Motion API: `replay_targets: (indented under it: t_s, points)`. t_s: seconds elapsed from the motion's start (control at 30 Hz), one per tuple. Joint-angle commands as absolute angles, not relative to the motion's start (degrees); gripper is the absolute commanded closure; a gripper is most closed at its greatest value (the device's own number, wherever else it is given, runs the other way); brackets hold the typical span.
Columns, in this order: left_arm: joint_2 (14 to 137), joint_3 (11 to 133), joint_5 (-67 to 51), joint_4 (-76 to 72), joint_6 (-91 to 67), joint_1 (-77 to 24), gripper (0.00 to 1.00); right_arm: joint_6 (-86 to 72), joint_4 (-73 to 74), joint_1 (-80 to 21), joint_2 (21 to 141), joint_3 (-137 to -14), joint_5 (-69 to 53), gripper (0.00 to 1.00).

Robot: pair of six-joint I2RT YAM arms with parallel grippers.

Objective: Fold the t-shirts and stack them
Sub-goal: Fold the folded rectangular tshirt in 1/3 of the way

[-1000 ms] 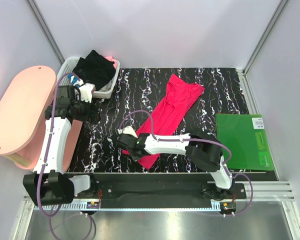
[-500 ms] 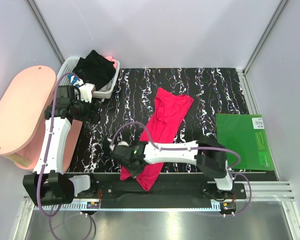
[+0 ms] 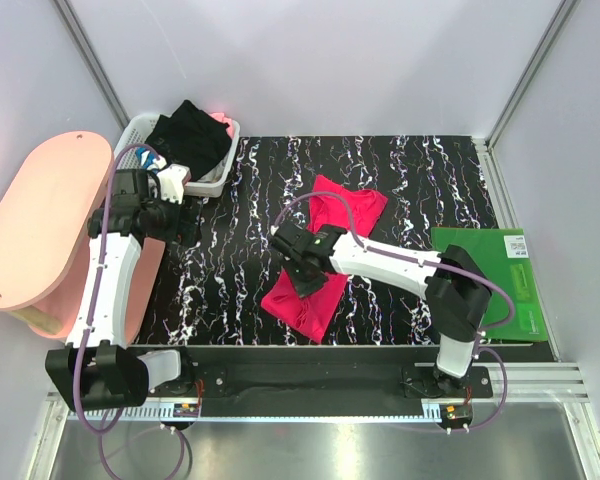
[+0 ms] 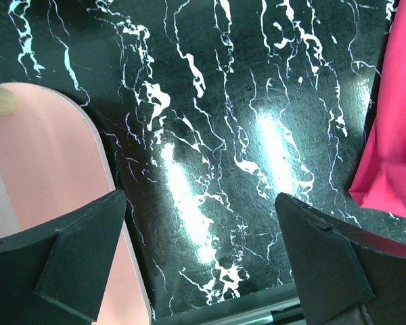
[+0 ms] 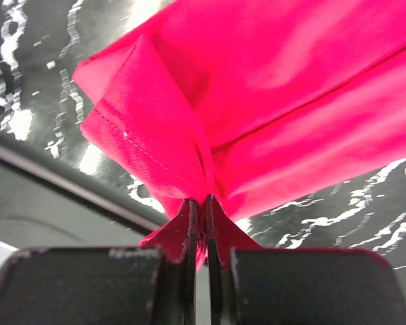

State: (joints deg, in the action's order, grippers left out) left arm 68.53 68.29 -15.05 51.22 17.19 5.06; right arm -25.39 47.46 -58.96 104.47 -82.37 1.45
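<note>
The pinkish-red t-shirt (image 3: 320, 260) lies bunched and partly doubled over in the middle of the black marbled table (image 3: 420, 170). My right gripper (image 3: 305, 272) is shut on a fold of it and holds that fold lifted over the shirt; the right wrist view shows the cloth (image 5: 271, 115) pinched between the closed jaws. The black t-shirt (image 3: 190, 135) is heaped in the white basket (image 3: 215, 185) at the back left. My left gripper (image 3: 178, 225) is open and empty by the table's left edge, above bare table (image 4: 210, 135), with the red shirt's edge (image 4: 392, 156) at its right.
A green mat (image 3: 488, 280) lies flat at the table's right side. A pink oval board (image 3: 35, 230) stands off the left edge, beside the left arm. A black rail runs along the near edge. Grey walls enclose the back and sides.
My right gripper has carried the shirt's near end from the front edge up and right, back over the shirt, doubling it over. The left arm has not moved.
</note>
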Motion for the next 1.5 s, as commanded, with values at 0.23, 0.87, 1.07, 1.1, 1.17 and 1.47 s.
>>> replay_targets:
  t_s: [0.23, 0.87, 1.07, 1.1, 1.17, 1.47]
  points:
    - [69.7, 71.4, -16.9, 50.7, 17.8, 4.2, 0.01, -18.2, 46.7, -50.3, 103.1, -85.2, 2.4, 1.00]
    - [70.0, 70.3, -15.6, 50.9, 17.7, 1.9, 0.01, -12.9, 46.0, -41.3, 113.9, -93.2, 1.1, 1.00]
    - [70.0, 69.8, -16.2, 50.9, 17.7, 1.6, 0.01, -12.3, 45.8, -38.9, 117.0, -95.6, 1.3, 1.00]
    - [70.0, 69.8, -16.2, 50.9, 17.6, 1.3, 0.01, -12.0, 45.8, -38.5, 117.6, -96.1, 1.2, 0.96]
    - [69.9, 69.6, -16.2, 51.0, 17.7, 1.1, 0.01, -11.7, 45.9, -38.1, 118.2, -97.3, 1.7, 0.70]
    - [68.7, 68.1, -16.5, 51.3, 17.9, 0.4, 0.01, -13.7, 50.8, -35.2, 118.1, -104.9, 21.3, 0.16]
